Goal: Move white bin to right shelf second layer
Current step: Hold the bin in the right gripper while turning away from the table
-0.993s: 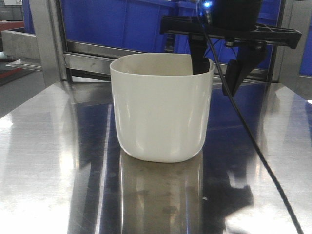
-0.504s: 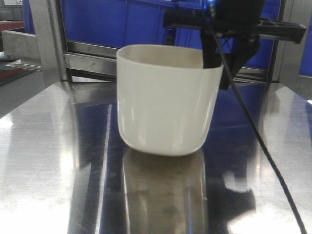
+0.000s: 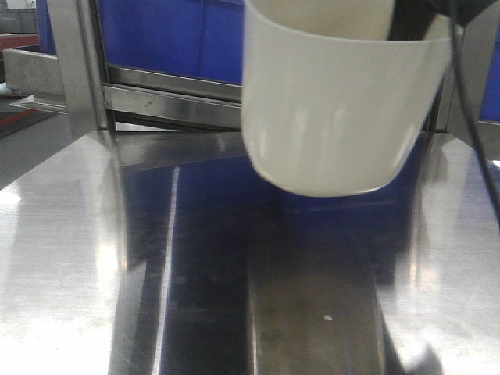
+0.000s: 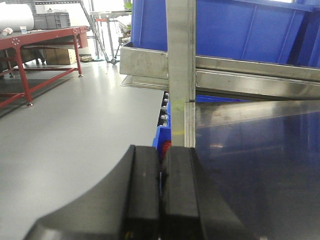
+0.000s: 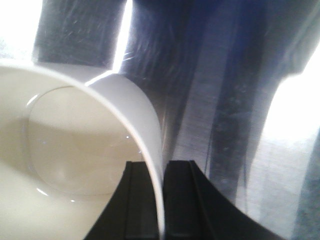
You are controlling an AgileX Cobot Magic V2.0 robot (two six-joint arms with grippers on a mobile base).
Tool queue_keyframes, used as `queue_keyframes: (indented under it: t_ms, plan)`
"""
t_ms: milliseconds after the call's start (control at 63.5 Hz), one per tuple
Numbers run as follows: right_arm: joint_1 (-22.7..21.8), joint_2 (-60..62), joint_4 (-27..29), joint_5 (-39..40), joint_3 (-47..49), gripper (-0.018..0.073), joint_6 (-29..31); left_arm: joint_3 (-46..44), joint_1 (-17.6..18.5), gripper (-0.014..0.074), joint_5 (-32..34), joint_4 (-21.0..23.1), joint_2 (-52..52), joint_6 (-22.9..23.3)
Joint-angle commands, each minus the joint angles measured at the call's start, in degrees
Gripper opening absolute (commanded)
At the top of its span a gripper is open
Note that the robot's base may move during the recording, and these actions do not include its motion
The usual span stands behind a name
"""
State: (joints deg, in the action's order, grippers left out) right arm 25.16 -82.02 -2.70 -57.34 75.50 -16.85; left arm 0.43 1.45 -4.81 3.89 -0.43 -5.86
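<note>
- While its two black fingers stand one inside and one outside the wall, the right gripper is pinched tight on the rim of the white bin, with only the thin wall between them
- In the front view the white bin hangs in the air above the steel tabletop, clear of it, its top cut off by the frame
- A black cable runs down just right of the bin
- Behind stand a steel rack rail and blue crates
- The left gripper is off to the side, fingers pressed together on nothing
</note>
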Motion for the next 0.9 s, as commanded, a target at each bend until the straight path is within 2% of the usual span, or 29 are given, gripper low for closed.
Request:
queue_keyframes:
  t_ms: [0, 205, 394, 567, 741, 882]
  plan:
    - [-3.9, 6.1, 2.7, 5.8, -2.8, 0.0048, 5.7, 2.1, 0.2, 0.0085, 4.8, 0.3, -0.8, 0.1]
    - [-15.0, 14.4, 4.6, 10.3, -12.5, 0.0048, 14.9, 2.1, 0.2, 0.0085, 4.8, 0.3, -0.8, 0.1]
    - [-22.6, 22.7, 4.5, 14.9, -19.0, 0.0048, 15.7, 2.1, 0.2, 0.0085, 4.8, 0.3, -0.8, 0.1]
    - [-23.7, 30.6, 4.6, 15.4, -24.3, 0.0048, 15.1, 2.1, 0.2, 0.0085, 4.8, 0.3, -0.8, 0.1]
    - [-23.7, 37.0, 4.5, 15.0, -29.3, 0.0048, 10.0, 2.1, 0.2, 0.0085, 4.8, 0.3, -0.8, 0.1]
    - [-23.7, 40.8, 4.1, 15.0, -31.1, 0.0048, 9.9, 2.1, 0.2, 0.0085, 4.8, 0.3, -0.8, 0.1]
